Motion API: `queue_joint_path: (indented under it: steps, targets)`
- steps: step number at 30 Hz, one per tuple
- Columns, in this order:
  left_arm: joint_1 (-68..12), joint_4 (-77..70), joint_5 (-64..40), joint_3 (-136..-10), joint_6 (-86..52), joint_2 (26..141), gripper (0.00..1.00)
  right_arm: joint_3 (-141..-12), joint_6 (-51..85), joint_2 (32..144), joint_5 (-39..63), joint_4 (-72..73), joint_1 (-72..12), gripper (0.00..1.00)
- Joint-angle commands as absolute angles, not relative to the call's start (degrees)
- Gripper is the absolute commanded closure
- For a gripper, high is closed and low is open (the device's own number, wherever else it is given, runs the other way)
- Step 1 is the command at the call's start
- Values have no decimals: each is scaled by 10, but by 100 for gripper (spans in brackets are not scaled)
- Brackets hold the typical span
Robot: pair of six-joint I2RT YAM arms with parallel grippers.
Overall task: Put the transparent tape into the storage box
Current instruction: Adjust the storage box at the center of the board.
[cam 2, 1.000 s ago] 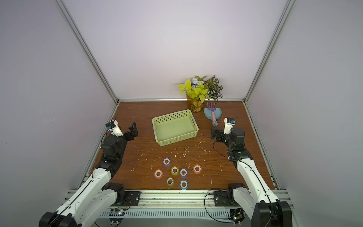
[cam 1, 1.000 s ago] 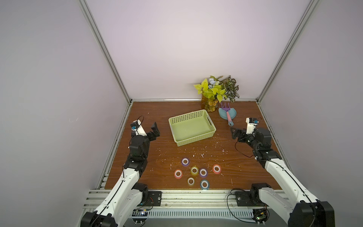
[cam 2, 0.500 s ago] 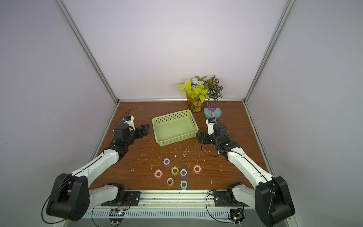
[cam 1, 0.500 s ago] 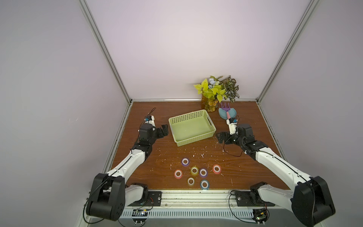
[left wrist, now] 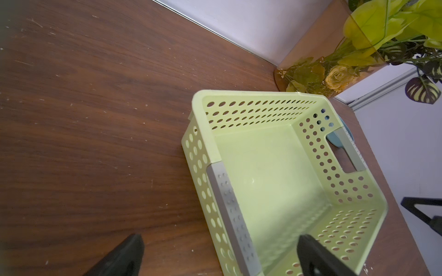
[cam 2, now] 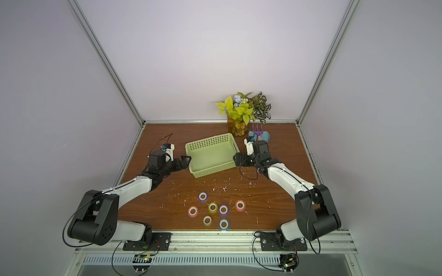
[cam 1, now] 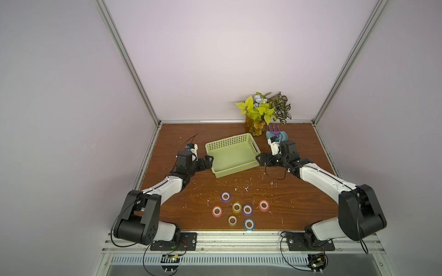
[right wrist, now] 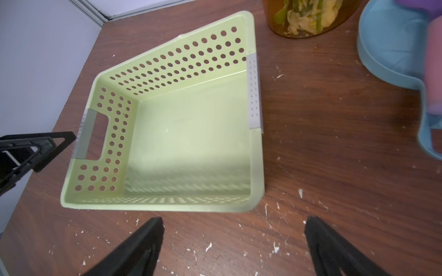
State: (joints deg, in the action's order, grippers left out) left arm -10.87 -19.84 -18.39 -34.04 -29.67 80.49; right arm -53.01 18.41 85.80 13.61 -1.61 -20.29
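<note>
1. The left gripper (cam 1: 207, 160) (left wrist: 221, 241) sits at 9 o'clock from the storage box (cam 1: 234, 168). Its jaws are spread wide and hold nothing. One finger hangs over the box floor and the other over the wooden table (cam 1: 181, 133), so they straddle the grey-handled short end. I cannot tell whether they touch it.
2. The storage box lies at mid-table, toward 12 o'clock, its floor bare in both wrist views.
3. Seven tape rolls (cam 1: 236, 207) lie flat in a cluster at 6 o'clock from the box, well apart from it. The transparent tape (cam 1: 232, 219) (cam 2: 207, 220) is at the cluster's 7 o'clock edge, beside a blue roll (cam 1: 249, 224).
4. A vase of plants (cam 1: 255, 127) stands at 1 o'clock from the box.
5. The right gripper (cam 1: 260, 159) (right wrist: 233, 222) is at 3 o'clock from the box, just beside its near corner. Its jaws gape and grip nothing.
6. A blue dish (cam 1: 284, 137) holding a purple fork (cam 1: 274, 129) lies at 2 o'clock.
</note>
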Motion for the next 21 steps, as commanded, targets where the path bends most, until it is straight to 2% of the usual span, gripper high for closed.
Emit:
queue_joint_path:
  steps: [1, 10, 21]
  targets:
    - [-114, -211, -206, -359, -300, 814, 1, -574, 180, 892, 178, -10, -198, 1]
    - [-125, -206, -231, -391, -291, 859, 1, -612, 175, 954, 247, -2, -194, 1]
    - [-153, -193, -243, -425, -276, 894, 1, -574, 179, 924, 279, 4, -202, 2]
